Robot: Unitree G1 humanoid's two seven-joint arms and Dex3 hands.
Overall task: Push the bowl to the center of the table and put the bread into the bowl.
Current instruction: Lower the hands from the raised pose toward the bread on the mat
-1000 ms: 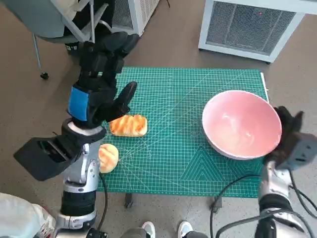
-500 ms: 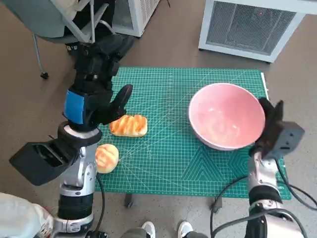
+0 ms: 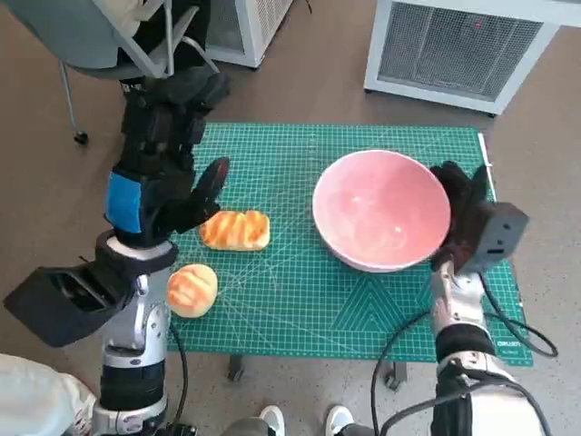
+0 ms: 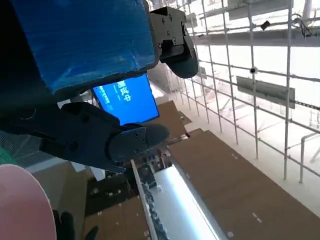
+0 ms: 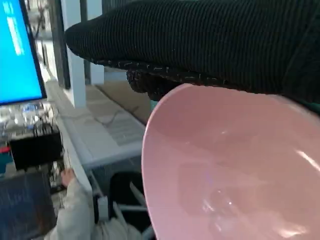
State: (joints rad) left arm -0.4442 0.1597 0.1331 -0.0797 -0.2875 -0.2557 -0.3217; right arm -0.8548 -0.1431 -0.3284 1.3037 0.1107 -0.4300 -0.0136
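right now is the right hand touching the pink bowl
Touching. In the head view the gloved right hand lies flat against the outer wall of the bowl, with no mat showing between them; the right wrist view shows the glove along the bowl's rim.

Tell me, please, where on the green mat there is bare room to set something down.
Bare patches: the far strip of the green cutting mat beyond the pink bowl, and the near stretch between the round bread roll and the right hand. Crowded: the left side, around the ridged bread loaf under the left hand.

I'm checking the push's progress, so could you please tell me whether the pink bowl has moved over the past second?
Yes. The pink bowl has slid from the green mat's right edge toward its middle, with the right hand against its side.
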